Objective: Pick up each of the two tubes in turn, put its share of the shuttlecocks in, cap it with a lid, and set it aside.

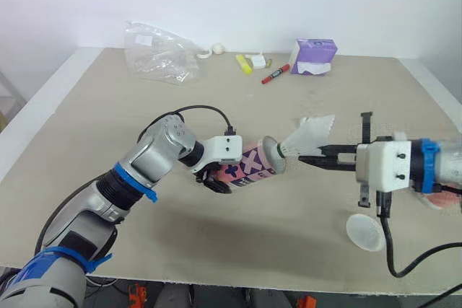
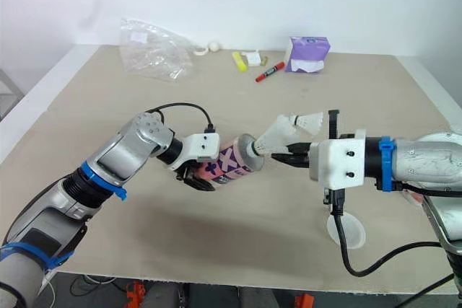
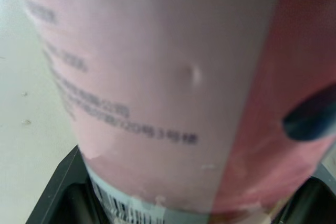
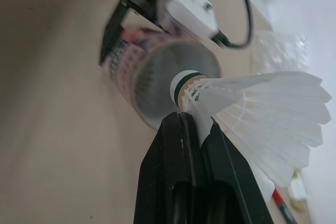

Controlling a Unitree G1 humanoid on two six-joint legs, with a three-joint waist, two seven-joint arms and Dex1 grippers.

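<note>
Along the table's (image 1: 86, 128) far edge lie a crumpled clear plastic bag (image 1: 159, 52) towards the far left corner, then a yellow item (image 1: 243, 63), a red marker (image 1: 275, 73) and a purple tissue box (image 1: 314, 55).

Nearer the middle, the left gripper (image 1: 214, 179) holds the pink, purple-patterned tube (image 1: 254, 161) clear of the table. The tube is tilted with its open mouth facing up and to the right. The gripper's two black fingers (image 3: 58, 192) are clamped on either side of the tube's body, towards its closed end.

At the mouth is a white feathered shuttlecock (image 1: 309, 135), cork first, its green-banded cork (image 4: 185, 84) right at the opening. I cannot tell whether it has passed the rim. The right gripper (image 1: 309, 156) has its fingers (image 4: 173, 150) pinched together on the skirt just behind the cork, the feathers fanning up and away from the tube.

Under the right gripper, a round translucent lid (image 1: 365, 231) lies flat on the table near the front edge, towards the right corner.
</note>
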